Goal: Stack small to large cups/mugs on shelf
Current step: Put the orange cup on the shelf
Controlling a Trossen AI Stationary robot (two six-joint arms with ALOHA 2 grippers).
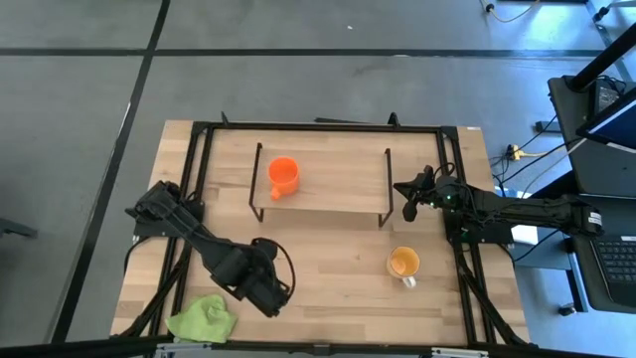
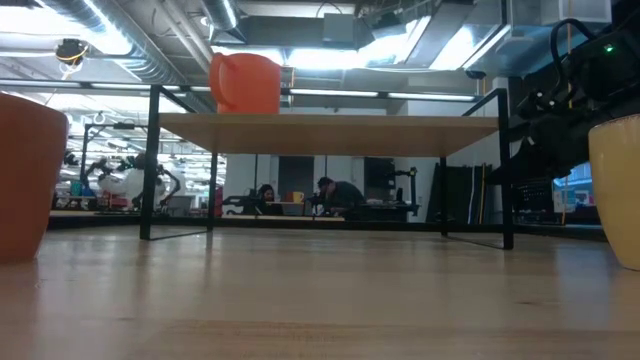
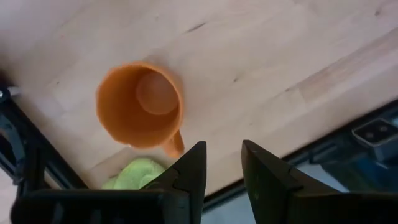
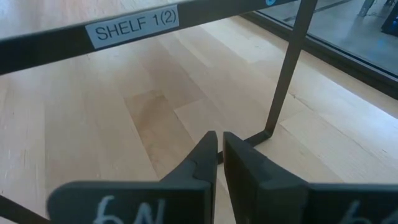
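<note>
From above, the shelf stands toward the far side of the table, with bare tabletop between its black legs and the table's frame on every side. The bright orange mug sits on the shelf's left part, near the left legs; the rest of the board is free. The yellow mug stands on the table in front of the shelf's right end, well in from the right edge of the table. The left gripper hovers over the near-left part of the table, beside the green cloth at the near edge. The right gripper sits just outside the shelf's right legs, its arm reaching in over the right edge.

At table height, the orange mug stands on the shelf top left of middle, and the space beneath the board is open between the legs. A brown mug fills the left edge and the yellow mug the right edge.

The left wrist camera looks down into the brown mug, standing apart from the left gripper's parted, empty fingers; the cloth lies by the table edge.

The right wrist camera shows the right gripper nearly closed on nothing, just beside a shelf leg, under a rail labelled SHELF 1(2).
</note>
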